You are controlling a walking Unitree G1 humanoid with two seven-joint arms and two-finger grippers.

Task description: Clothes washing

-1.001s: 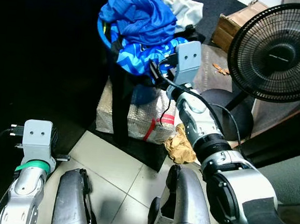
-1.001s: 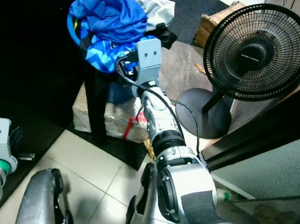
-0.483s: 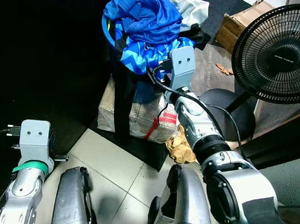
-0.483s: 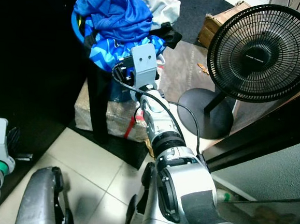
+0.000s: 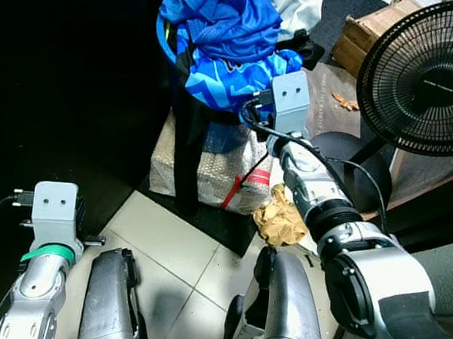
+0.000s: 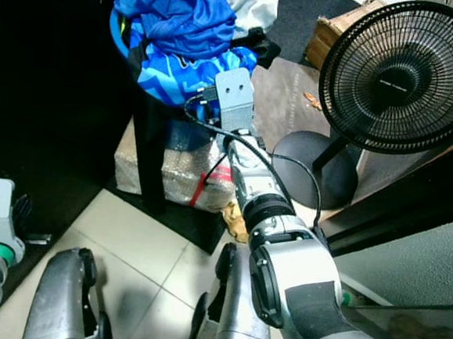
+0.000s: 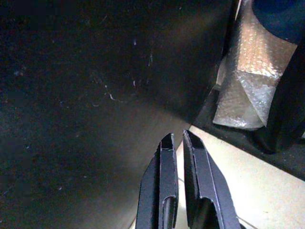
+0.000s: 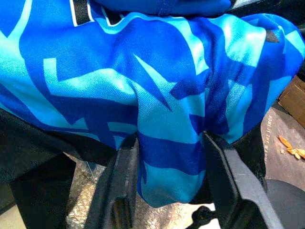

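Fingers of your right gripper [image 8: 169, 183] spread wide around the patterned blue shirt [image 8: 157, 95] beside the fan [image 5: 422, 71]; left gripper [image 7: 177, 143] nearly closed, empty.

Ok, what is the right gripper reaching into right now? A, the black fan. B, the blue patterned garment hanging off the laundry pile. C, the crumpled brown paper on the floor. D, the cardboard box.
B: in the right wrist view the right gripper has its two black fingers spread on either side of a fold of the blue patterned garment, which drapes from the laundry pile.
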